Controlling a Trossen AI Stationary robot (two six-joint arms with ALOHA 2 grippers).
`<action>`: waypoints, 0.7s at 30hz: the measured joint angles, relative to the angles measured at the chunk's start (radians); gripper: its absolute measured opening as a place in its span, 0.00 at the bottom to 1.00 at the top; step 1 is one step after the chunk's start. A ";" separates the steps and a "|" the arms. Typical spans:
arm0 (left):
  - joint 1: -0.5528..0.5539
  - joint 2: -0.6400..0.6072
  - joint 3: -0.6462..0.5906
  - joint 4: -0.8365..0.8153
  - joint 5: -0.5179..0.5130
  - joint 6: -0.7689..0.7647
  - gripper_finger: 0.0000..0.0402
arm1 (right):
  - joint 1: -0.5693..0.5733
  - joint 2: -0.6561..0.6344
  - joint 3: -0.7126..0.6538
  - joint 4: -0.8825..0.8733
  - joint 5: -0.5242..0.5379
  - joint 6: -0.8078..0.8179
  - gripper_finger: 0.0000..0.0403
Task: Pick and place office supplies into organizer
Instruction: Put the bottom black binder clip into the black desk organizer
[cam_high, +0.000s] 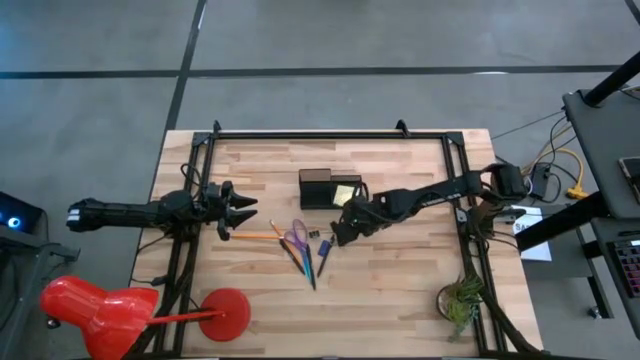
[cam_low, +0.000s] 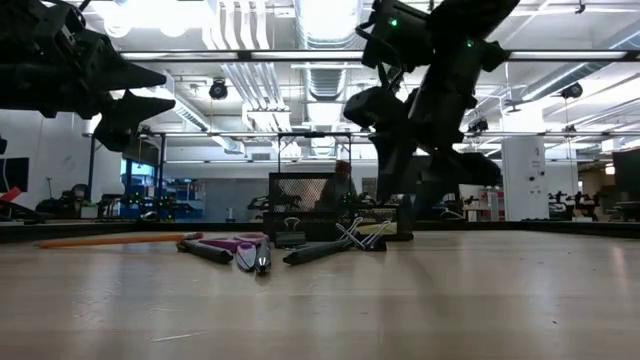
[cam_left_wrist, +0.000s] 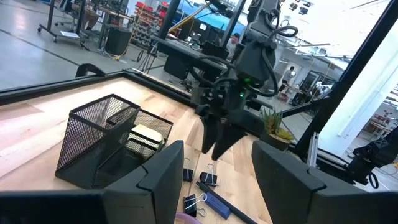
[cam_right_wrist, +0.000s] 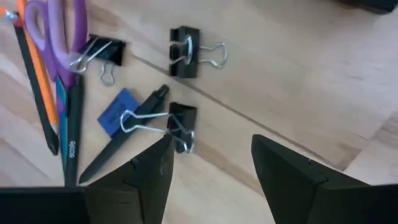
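The black mesh organizer (cam_high: 318, 188) stands at the table's middle, toward the far edge, with a yellow sticky-note pad (cam_left_wrist: 147, 139) in its lower section. Nearer lie the orange pencil (cam_high: 255, 236), purple-handled scissors (cam_high: 295, 238), pens (cam_high: 306, 264) and dark binder clips (cam_right_wrist: 185, 46). My right gripper (cam_right_wrist: 211, 146) hovers open above the clips, just near of the organizer, touching nothing. One clip (cam_right_wrist: 177, 121) lies just below its fingers beside a dark pen (cam_right_wrist: 121, 146) and a blue piece (cam_right_wrist: 117, 112). My left gripper (cam_high: 245, 212) waits open, raised, left of the pencil.
Black frame rails (cam_high: 330, 132) run along the table's far and side edges. A small potted plant (cam_high: 460, 300) stands at the near right corner. A red object (cam_high: 90, 305) and a red disc (cam_high: 226, 310) sit at the near left. Bare wood lies near of the supplies.
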 joint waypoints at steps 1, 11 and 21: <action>0.000 -0.001 0.000 0.002 0.000 0.000 0.44 | 0.000 -0.001 -0.005 0.001 0.000 0.004 0.51; 0.000 -0.001 0.000 0.001 0.000 0.000 0.44 | 0.003 0.051 -0.028 0.123 -0.005 0.034 0.51; 0.000 -0.001 0.000 0.001 0.000 0.000 0.44 | 0.008 0.114 0.048 0.115 -0.026 -0.022 0.49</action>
